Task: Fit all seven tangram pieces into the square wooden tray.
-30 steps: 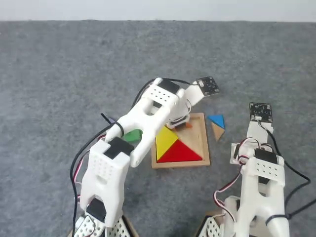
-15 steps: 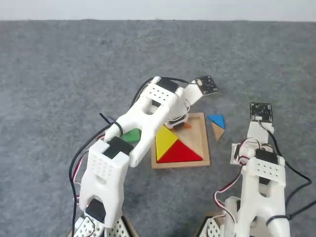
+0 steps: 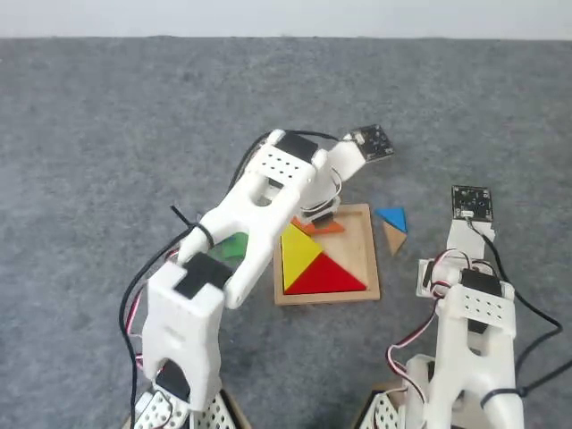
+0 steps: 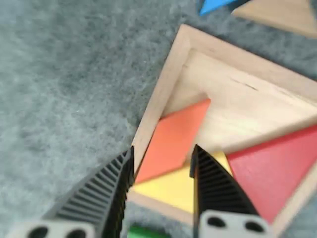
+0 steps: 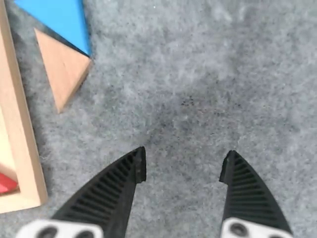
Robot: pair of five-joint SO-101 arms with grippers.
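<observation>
Your left jaws hang over the far left corner of the tray [image 3: 373, 268], parted narrowly either side of the orange parallelogram [image 4: 173, 139]. It lies in that corner along the rim, touching the yellow triangle [image 3: 299, 252]; the red triangle [image 3: 329, 277] sits beside. Your right jaws stand wide over grey surface [image 5: 208, 74]. The blue triangle [image 3: 391, 216] and tan triangle [image 3: 394, 238] touch just outside the tray, and the green piece [image 3: 234, 246] lies on the opposite side.

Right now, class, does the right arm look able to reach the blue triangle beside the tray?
Probably yes. The right gripper hangs open over bare carpet, and the blue triangle lies ahead with nothing between; only the wooden triangle lies close beside it.
</observation>
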